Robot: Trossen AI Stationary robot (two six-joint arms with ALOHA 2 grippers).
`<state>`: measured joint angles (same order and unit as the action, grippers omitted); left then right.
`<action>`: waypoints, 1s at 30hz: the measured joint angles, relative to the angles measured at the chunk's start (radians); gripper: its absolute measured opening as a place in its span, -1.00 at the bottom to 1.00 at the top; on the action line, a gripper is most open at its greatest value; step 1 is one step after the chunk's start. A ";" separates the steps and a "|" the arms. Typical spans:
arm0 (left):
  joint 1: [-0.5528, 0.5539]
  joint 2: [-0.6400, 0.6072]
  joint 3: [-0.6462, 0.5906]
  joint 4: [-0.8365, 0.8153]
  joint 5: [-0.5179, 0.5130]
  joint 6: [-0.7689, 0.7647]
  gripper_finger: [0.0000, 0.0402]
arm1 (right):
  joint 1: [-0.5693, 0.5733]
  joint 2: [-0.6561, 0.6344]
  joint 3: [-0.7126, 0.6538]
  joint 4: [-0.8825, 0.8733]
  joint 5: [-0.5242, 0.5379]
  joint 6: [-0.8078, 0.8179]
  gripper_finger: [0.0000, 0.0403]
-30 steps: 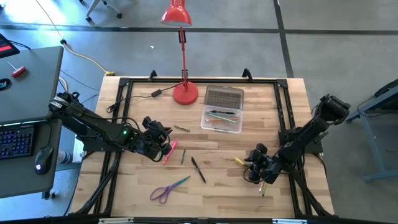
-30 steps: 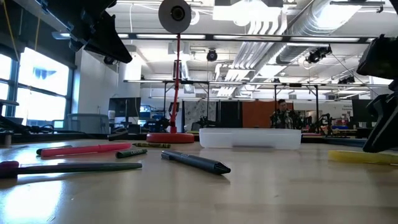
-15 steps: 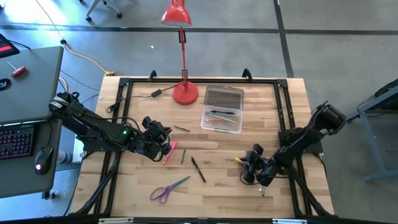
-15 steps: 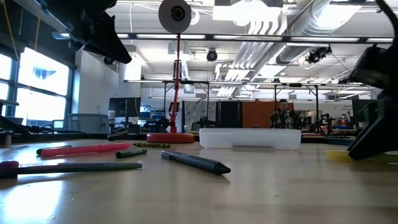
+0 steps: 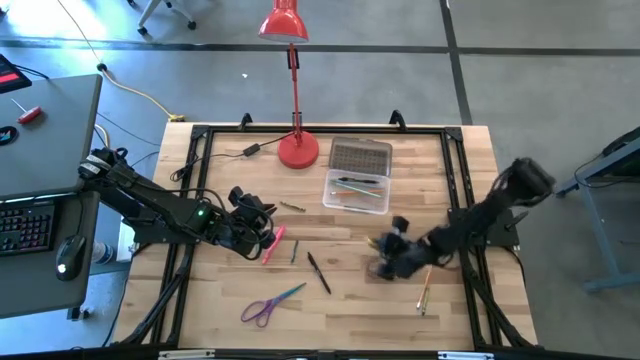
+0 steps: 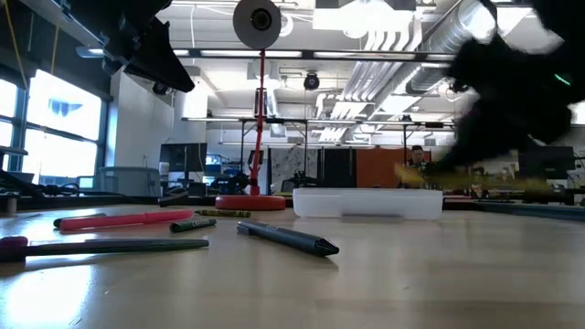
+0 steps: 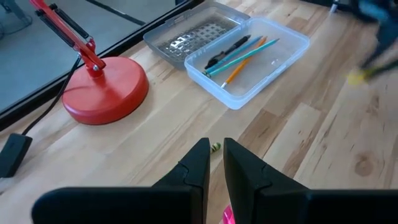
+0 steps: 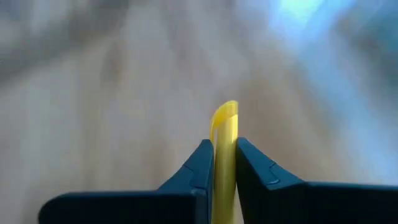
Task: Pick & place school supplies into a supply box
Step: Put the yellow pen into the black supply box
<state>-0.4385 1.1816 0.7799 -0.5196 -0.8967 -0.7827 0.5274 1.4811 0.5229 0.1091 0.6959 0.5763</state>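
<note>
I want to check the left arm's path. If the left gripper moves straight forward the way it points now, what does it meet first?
Probably the small green crayon, lying on the table just ahead of the left gripper. Farther along stands the supply box; depth is uncertain.

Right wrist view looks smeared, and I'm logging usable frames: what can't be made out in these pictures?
- Right wrist view: everything beyond the yellow marker between the jaws is motion-blurred.
- Low view: right gripper is a dark smear.
- High view: supply box contents too small to count.
- Left wrist view: pink pen cut off by the edge, behind the left gripper.
</note>
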 joint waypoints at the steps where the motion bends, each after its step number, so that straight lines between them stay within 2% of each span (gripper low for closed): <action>1: 0.000 0.000 0.000 0.001 0.000 0.000 -0.61 | -0.027 -0.027 0.017 0.005 0.017 -0.064 -0.87; 6: 0.000 0.000 0.000 0.005 0.001 0.000 -0.61 | -0.186 -0.127 0.092 0.027 0.066 -0.441 -0.85; 8: 0.000 0.000 0.000 0.003 0.001 0.000 -0.61 | -0.262 -0.146 0.118 0.050 0.052 -0.576 -0.83; 9: 0.000 0.000 0.000 0.004 0.000 0.000 -0.61 | -0.301 -0.147 0.128 0.058 0.025 -0.626 -0.82; 11: 0.000 0.000 0.000 0.004 0.000 0.000 -0.61 | -0.386 -0.137 0.135 0.096 -0.099 -0.693 -0.82; 14: 0.000 0.000 0.000 0.004 0.001 0.000 -0.61 | -0.499 -0.097 0.135 0.145 -0.292 -0.700 -0.81; 16: 0.000 0.000 0.000 0.004 0.001 0.000 -0.61 | -0.554 -0.051 0.136 0.146 -0.356 -0.674 -0.81; 23: 0.000 0.000 0.000 0.002 0.015 0.000 -0.61 | -0.656 0.114 0.135 0.149 -0.365 -0.673 -0.80; 30: 0.000 0.000 0.000 -0.006 0.015 0.000 -0.61 | -0.674 0.151 0.135 0.150 -0.444 -0.670 -0.66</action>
<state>-0.4385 1.1816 0.7795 -0.5260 -0.8818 -0.7826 -0.1467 1.6325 0.6579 0.2592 0.2519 -0.0941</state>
